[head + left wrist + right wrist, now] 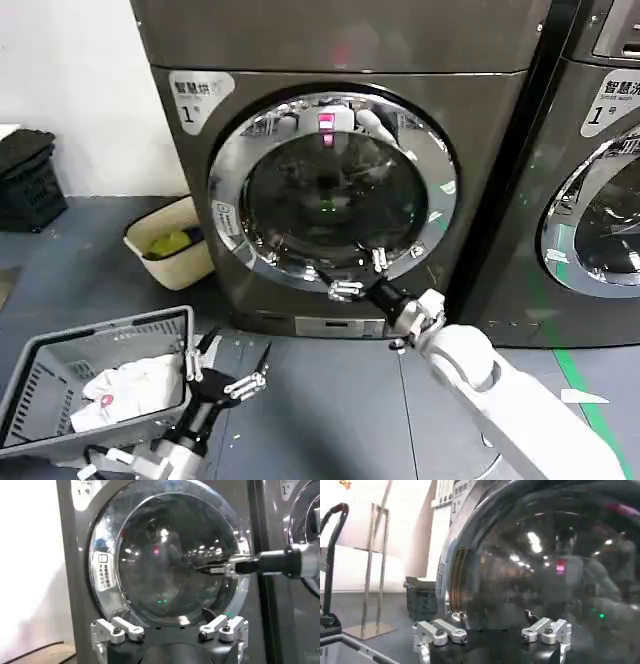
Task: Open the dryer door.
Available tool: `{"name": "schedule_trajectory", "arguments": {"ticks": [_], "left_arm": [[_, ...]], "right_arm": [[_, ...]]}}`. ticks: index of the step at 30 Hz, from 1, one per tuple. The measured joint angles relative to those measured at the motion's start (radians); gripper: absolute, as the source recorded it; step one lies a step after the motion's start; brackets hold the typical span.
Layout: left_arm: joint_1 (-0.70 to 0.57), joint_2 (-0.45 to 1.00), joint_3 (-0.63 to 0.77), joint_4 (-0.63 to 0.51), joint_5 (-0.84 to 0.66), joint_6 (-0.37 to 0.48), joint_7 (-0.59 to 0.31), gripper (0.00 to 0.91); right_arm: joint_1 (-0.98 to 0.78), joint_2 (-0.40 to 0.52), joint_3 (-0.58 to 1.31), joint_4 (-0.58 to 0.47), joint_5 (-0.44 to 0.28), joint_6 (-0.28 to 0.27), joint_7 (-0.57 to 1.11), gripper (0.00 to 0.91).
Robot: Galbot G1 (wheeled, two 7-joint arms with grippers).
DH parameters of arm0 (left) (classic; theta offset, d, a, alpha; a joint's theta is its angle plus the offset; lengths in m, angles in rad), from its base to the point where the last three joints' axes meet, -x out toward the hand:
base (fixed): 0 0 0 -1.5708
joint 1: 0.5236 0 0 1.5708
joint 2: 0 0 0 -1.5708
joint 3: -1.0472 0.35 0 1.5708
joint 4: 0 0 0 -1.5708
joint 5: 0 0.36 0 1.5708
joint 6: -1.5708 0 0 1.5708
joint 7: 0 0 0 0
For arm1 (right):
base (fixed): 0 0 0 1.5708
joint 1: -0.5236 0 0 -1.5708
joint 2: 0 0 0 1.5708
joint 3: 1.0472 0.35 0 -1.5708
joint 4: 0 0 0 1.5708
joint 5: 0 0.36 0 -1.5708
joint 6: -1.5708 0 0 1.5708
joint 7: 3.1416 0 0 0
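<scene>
1. The dryer door (335, 190) sits shut on the dryer (480, 160).
2. The right gripper (360, 277), jaws apart, reaches its lower chrome ring.
3. The left gripper (226, 362), jaws apart, hangs low beside a grey basket (60, 350).

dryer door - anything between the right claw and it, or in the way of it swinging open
Nothing visible stands between them: the right claw is already up at the lower chrome ring of the dryer door, fingers open. The floor directly in front looks bare; the laundry basket and left claw sit low and to the left, probably outside the swing.
</scene>
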Motion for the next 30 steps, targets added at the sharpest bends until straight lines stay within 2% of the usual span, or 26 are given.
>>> {"name": "schedule_trajectory", "arguments": {"ticks": [30], "left_arm": [[-0.001, -0.002, -0.018, 0.004, -0.008, -0.003, 0.0, 0.907]], "right_arm": [[0.207, 0.197, -0.175, -0.226, 0.022, -0.002, -0.019, 0.907]]}}
